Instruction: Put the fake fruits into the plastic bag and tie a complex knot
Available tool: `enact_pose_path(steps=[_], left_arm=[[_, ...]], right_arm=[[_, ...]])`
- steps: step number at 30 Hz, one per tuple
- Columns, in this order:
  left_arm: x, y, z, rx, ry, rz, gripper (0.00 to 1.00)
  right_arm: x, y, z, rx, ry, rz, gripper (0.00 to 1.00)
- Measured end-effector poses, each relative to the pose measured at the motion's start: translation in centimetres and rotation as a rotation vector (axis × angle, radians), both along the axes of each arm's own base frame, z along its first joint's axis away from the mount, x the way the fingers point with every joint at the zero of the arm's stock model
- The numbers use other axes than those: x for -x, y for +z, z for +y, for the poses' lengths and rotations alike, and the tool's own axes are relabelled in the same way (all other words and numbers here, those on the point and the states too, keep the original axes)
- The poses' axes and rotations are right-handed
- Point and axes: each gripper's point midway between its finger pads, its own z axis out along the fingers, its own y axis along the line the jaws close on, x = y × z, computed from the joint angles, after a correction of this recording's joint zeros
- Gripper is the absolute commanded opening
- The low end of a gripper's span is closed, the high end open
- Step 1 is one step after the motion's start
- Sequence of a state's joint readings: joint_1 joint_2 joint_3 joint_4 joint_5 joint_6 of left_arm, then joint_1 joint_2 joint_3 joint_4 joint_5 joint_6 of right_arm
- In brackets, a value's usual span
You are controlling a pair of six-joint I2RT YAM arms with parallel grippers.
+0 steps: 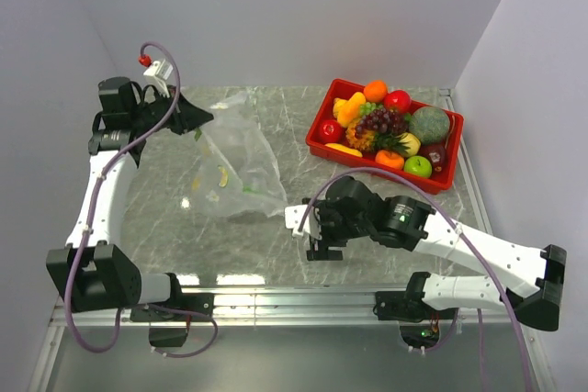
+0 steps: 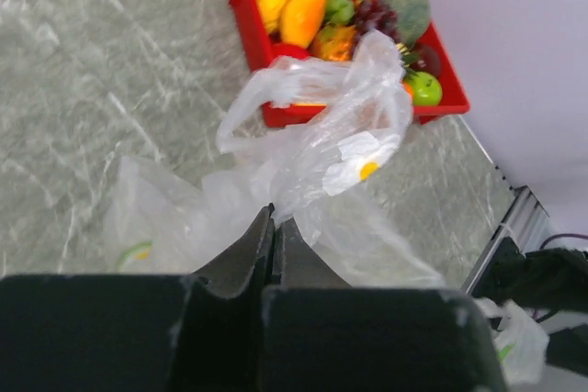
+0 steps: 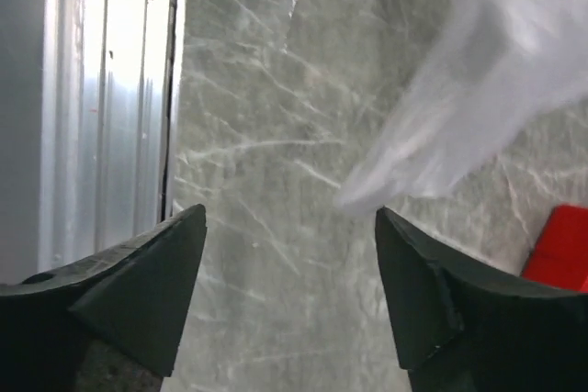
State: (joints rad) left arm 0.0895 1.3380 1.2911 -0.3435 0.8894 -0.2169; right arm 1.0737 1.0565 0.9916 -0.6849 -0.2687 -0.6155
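Your left gripper (image 2: 276,219) clenched on plastic bag (image 1: 234,158); right gripper (image 3: 289,216) released, empty; fake fruits (image 1: 386,126) nearer it, behind-right

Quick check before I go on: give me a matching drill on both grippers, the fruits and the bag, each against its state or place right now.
Column 1
1. left gripper
2. right gripper
3. fake fruits
4. plastic bag

Column 2
A. piled in the red tray at the far right
B. open, nothing between the fingers
C. shut on a fold of clear film
D. hanging above the table, left of the tray

Pairs: 1-C, 2-B, 3-A, 4-D
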Motion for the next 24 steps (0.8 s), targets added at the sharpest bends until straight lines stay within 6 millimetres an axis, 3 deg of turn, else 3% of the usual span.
enact_pose_path(steps=[3, 8, 11, 13, 16, 18, 21, 24], left_arm=[[1.3, 1.2, -0.6, 0.027, -0.064, -0.072, 0.00], [3.1, 2.6, -1.9, 0.025, -0.184, -0.165, 0.00], [3.7, 2.7, -2.2, 0.027, -0.234, -0.182, 0.00], [4.2, 2.8, -2.5, 0.039, -0.267, -0.181, 0.00], [4.6, 2.8, -3.0, 0.061, -0.299, -0.172, 0.00], [4.8, 2.9, -3.4, 0.080, -0.311, -0.159, 0.00], [5.0, 3.1, -3.7, 0.116, -0.321, -0.134, 0.00], [4.9, 3.3, -3.9, 0.149, -0.325, -0.109, 0.00]], right_arm=[[-0.6, 1.1, -0.2, -0.002, -0.069, 0.027, 0.87], [-3.1, 8.2, 0.6, -0.196, -0.217, 0.025, 0.91], [-5.8, 11.8, -0.1, -0.337, -0.354, 0.043, 0.92], [-8.7, 13.0, -0.9, -0.405, -0.483, 0.072, 0.93], [-12.6, 12.9, -0.8, -0.453, -0.642, 0.166, 0.96], [-15.1, 12.4, 0.5, -0.483, -0.708, 0.259, 0.97], [-17.7, 9.1, 3.0, -0.477, -0.761, 0.406, 0.98], [-18.3, 5.9, 5.0, -0.463, -0.786, 0.551, 0.99]])
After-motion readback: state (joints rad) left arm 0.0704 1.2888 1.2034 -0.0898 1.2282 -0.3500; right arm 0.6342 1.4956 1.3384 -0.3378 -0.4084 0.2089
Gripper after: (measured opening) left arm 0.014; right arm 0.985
